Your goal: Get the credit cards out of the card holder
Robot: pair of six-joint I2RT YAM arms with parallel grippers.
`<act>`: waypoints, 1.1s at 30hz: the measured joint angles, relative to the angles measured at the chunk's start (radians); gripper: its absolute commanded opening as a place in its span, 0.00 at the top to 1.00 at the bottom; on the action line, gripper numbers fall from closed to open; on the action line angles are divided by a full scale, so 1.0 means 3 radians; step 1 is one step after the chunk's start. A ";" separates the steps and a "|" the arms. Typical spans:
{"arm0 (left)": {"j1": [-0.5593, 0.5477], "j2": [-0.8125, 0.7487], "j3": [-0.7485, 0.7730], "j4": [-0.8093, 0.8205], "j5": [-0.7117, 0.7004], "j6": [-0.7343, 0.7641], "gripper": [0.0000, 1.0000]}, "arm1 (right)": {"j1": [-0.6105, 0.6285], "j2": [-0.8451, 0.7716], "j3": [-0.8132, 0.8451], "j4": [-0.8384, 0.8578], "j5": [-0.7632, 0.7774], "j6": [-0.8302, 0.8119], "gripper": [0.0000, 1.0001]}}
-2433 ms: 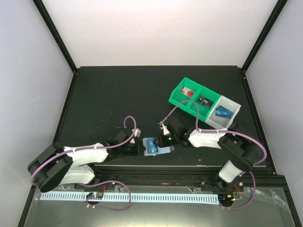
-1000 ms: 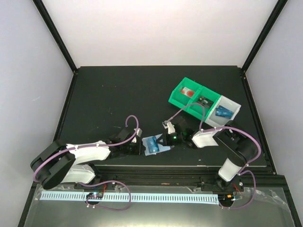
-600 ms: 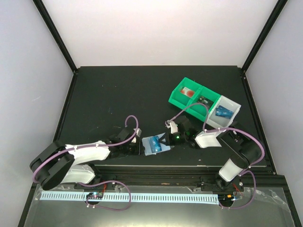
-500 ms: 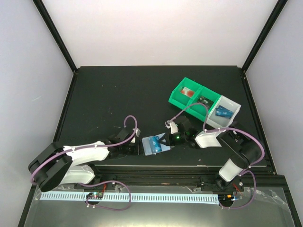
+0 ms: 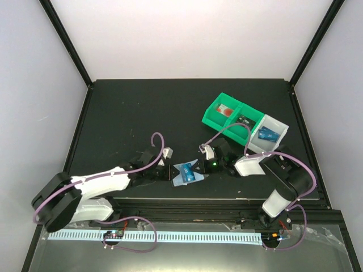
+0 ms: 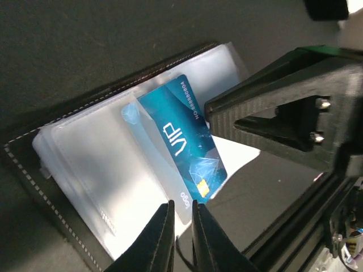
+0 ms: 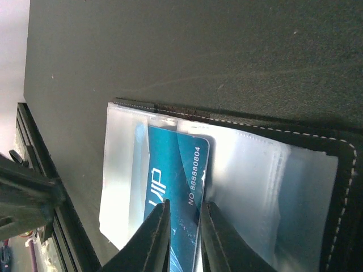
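Step in hand: extraction of a credit card [image 7: 170,170] from the card holder [image 5: 178,182].

The holder lies open and flat on the table [image 5: 142,113], at 6 o'clock in the top view, close to the near rail. My left gripper [image 6: 181,212] meets it from 9 o'clock. Its fingers are nearly together over the free edge of a clear sleeve page, which I judge to be not yet pinned. My right gripper [image 7: 180,211] meets it from 3 o'clock. Its jaws are narrowed to a thin gap with the blue card running between them, and by my reading it is not nipped. The card sits askew, partly out of its pocket.

Next move, as judged: both grippers close, then a straight pull toward 3 o'clock along the pocket, while the left grip holds the sleeve down.

Room: bare table lies from 10 to 1 o'clock. The tray [image 5: 211,113] stands at 2 o'clock, well apart, with another blue card [image 5: 265,135] in its grey end compartment. The rail at 6 o'clock leaves little margin.
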 measured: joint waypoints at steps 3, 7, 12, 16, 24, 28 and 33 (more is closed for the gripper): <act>0.0000 0.0341 0.0051 0.0120 0.0095 0.0014 0.94 | 0.0000 0.0013 0.0003 -0.0004 -0.0010 -0.0005 0.79; 0.0000 0.0678 0.0047 0.0198 0.0130 0.0009 0.98 | 0.0000 0.0031 0.0025 -0.0017 -0.0009 -0.0013 0.79; 0.0000 0.0726 0.0019 0.0345 0.0117 0.0011 0.99 | -0.0001 0.0061 0.0048 -0.0013 -0.0017 -0.0013 0.77; 0.0000 0.0738 -0.0004 0.0408 0.0095 0.0011 0.99 | -0.0003 0.0084 0.0069 -0.0005 -0.0056 -0.0013 0.75; 0.0000 0.0774 -0.0008 0.0484 0.0085 0.0014 0.98 | -0.0004 0.0169 0.0112 0.0075 -0.0163 0.0005 0.75; 0.0000 0.0773 -0.0006 0.0481 0.0080 0.0020 0.98 | -0.0004 0.0169 0.0081 0.0127 -0.0217 0.0080 0.77; 0.0000 0.0773 -0.0005 0.0477 0.0078 0.0025 0.98 | -0.0003 0.0173 0.0029 0.0217 -0.0282 0.0179 0.88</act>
